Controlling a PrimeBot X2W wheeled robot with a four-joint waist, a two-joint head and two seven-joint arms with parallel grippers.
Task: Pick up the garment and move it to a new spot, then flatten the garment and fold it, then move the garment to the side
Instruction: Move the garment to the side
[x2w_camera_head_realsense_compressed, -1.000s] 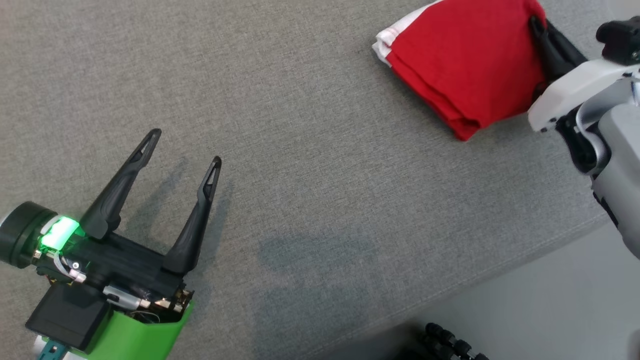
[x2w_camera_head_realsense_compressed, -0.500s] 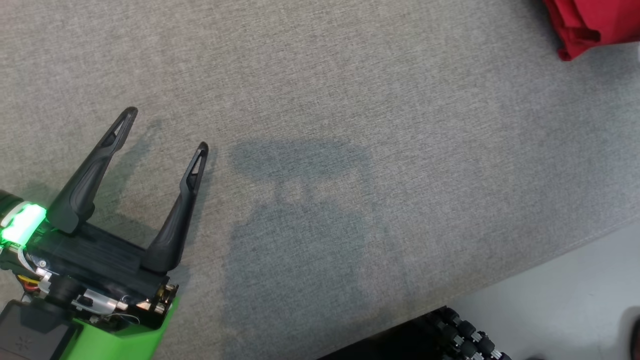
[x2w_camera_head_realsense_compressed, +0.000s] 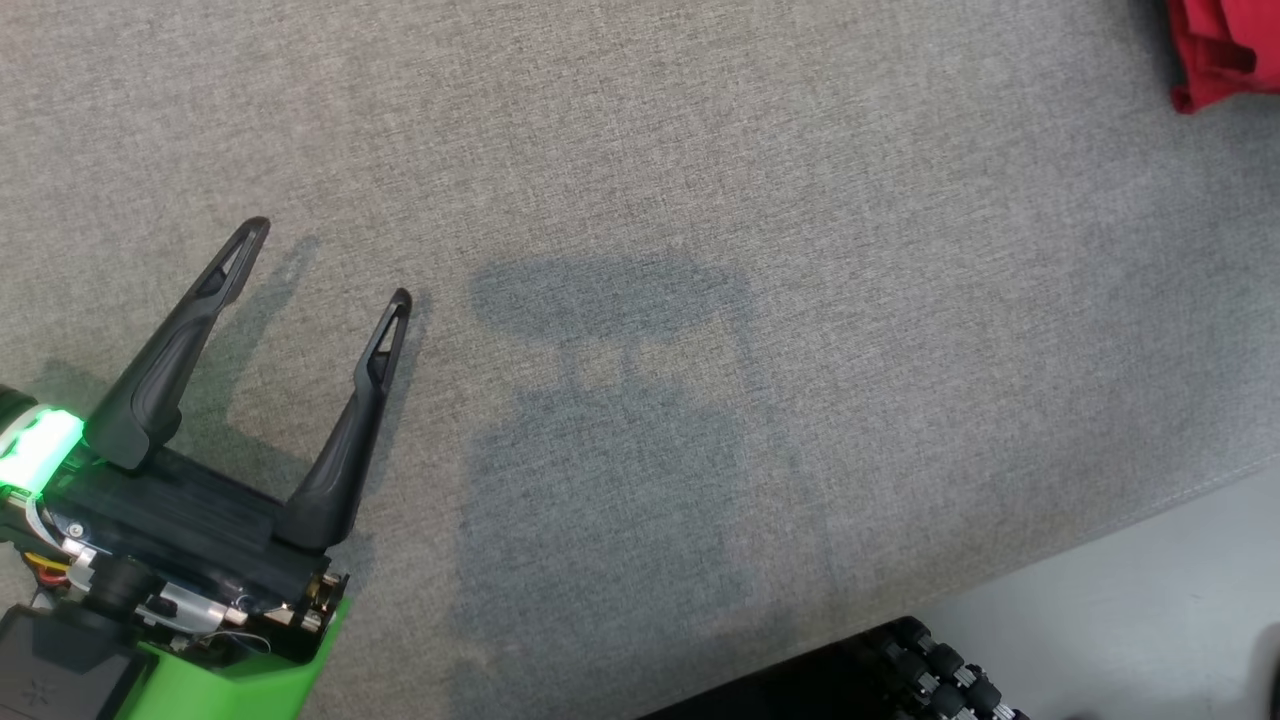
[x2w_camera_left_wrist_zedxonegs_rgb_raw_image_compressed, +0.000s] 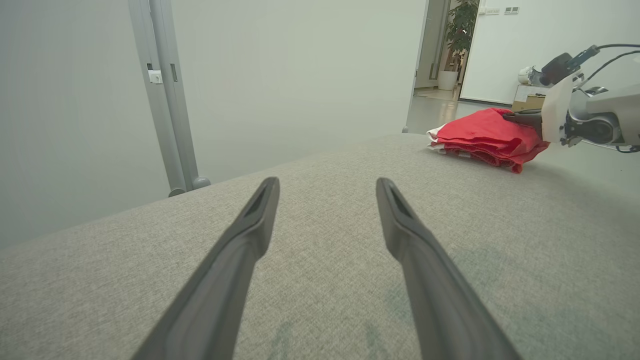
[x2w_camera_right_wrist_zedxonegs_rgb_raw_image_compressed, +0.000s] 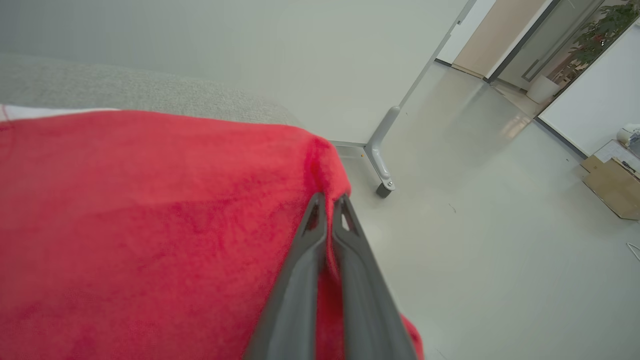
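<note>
We see the red folded garment (x2w_camera_left_wrist_zedxonegs_rgb_raw_image_compressed: 484, 136), white trim at one edge, lying at the far right of the grey fabric-covered table (x2w_camera_head_realsense_compressed: 700, 150), close to the table's edge with the floor (x2w_camera_right_wrist_zedxonegs_rgb_raw_image_compressed: 475, 225) just beyond. The right pincer (x2w_camera_right_wrist_zedxonegs_rgb_raw_image_compressed: 330, 200) is pressed together on the garment's top fold at its right end, with cloth pinched between the two fingers. The left pincer (x2w_camera_head_realsense_compressed: 328, 262) is spread wide and holds nothing, low over bare table, well apart from the garment.

We judge this to be the last step: the folded stack going to the side. To do it well, we'd pull low and slow so the bottom layers drag flat with the top one. Only the upper fold looks pinched, so a fast tug could peel the stack open. Stop short of the edge, since we can't tell how much table is left under it. Then part the fingers and back out along their own line, without snagging the fold.
</note>
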